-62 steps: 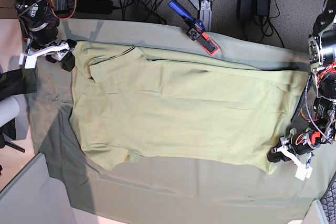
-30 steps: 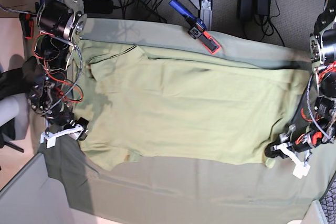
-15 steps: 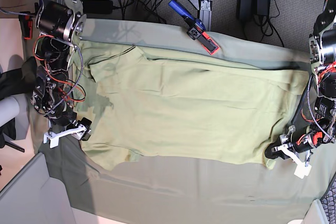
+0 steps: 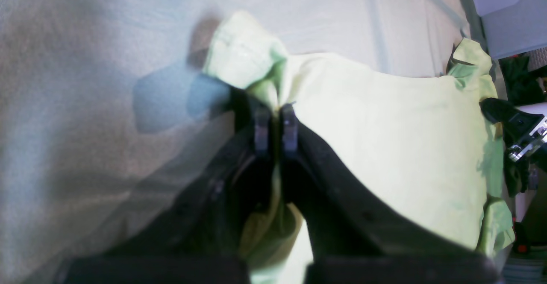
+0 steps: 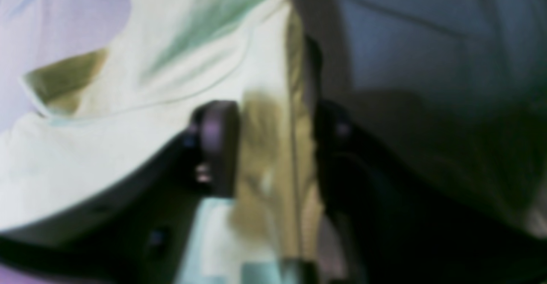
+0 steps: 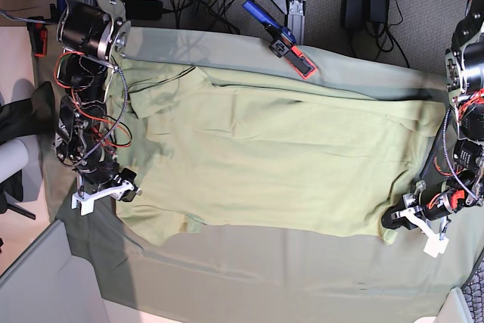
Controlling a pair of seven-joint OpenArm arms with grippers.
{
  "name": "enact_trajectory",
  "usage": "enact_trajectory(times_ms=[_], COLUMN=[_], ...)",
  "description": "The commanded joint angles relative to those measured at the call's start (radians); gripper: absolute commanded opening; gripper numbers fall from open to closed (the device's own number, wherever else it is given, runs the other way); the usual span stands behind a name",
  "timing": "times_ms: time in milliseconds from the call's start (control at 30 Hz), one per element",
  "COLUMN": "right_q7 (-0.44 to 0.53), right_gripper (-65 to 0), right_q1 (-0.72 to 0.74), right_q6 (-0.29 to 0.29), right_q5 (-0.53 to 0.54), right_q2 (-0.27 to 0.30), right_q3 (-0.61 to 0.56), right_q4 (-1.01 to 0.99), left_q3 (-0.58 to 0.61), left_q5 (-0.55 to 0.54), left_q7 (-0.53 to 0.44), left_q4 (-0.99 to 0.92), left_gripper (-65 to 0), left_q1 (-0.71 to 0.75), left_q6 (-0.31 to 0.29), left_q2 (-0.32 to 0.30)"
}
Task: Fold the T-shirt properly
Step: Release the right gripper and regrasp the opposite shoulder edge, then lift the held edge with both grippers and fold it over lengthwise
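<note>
Starting with the left wrist view, the left claw [image 4: 273, 124] has its tips pressed together on a bunched corner of the T-shirt [image 4: 384, 130], which lies spread over the grey-green table cloth [image 4: 85, 147]. The right wrist view, badly blurred, shows the right claw [image 5: 273, 147] with jaws apart, straddling the shirt's edge near a sleeve; whether it grips yet I cannot tell. The base view places the shirt flat across the table, the left claw at its lower right corner, the right claw at its lower left edge. For a clean fold, I judge the right claw should catch only the shirt, not the cloth beneath, then both lift level together.
</note>
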Motion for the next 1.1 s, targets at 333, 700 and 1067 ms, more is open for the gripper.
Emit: enact_trajectory(times_ms=[333, 700, 1067], right_q7=[0.043, 0.034, 0.032], right_gripper=[-61.4, -65.0, -65.0], right_q1=[0.027, 0.008, -0.254], right_q6=[0.038, 0.102, 0.113], right_q5=[0.011, 0.025, 0.093], right_q2=[0.027, 0.115, 0.150], right_q3=[0.000, 0.000, 0.000], right_q4=[0.034, 0.066, 0.390], left_q3=[-0.001, -0.001, -0.001], left_q5=[-0.022, -0.206, -0.369], left_q7=[-0.006, 0.131, 0.317], left_q4=[0.018, 0.026, 0.185], left_gripper=[-65.0, -65.0, -65.0], left_q1=[-0.031, -0.018, 0.102], left_q6=[-0.028, -0.028, -0.028], left_q2=[-0.011, -0.063, -0.111])
